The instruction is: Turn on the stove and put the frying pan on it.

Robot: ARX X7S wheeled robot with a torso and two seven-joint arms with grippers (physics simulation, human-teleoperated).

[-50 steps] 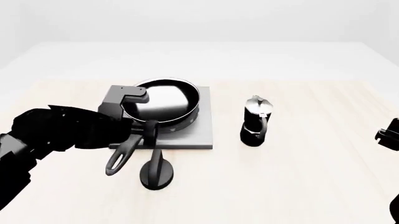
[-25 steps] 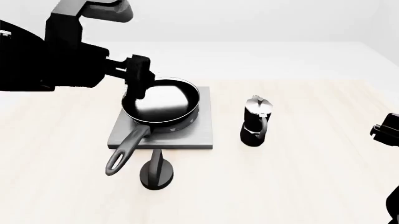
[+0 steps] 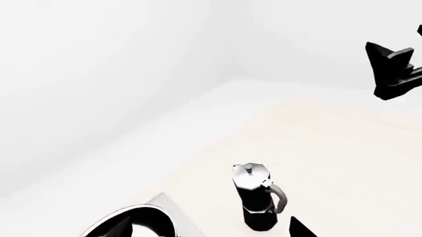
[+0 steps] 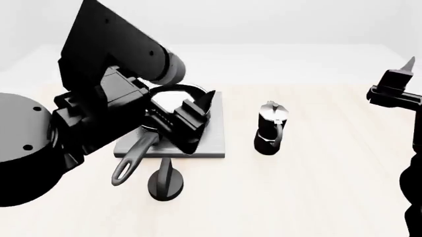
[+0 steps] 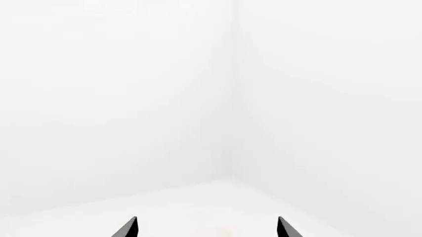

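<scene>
Frying pan (image 4: 173,111) sits on the stove (image 4: 209,140), centre-left of head view, handle pointing lower left; placing looks done. Knob (image 4: 166,181) stands just below the slab, untouched by either arm. Left gripper (image 4: 188,129) hangs over the pan, cannot tell its opening. Right gripper (image 5: 205,228) spread, empty, far right. Next: confirm knob turned, else reach and twist it.

Moka pot (image 4: 271,128) (upright) beside stove (image 4: 209,143)
</scene>
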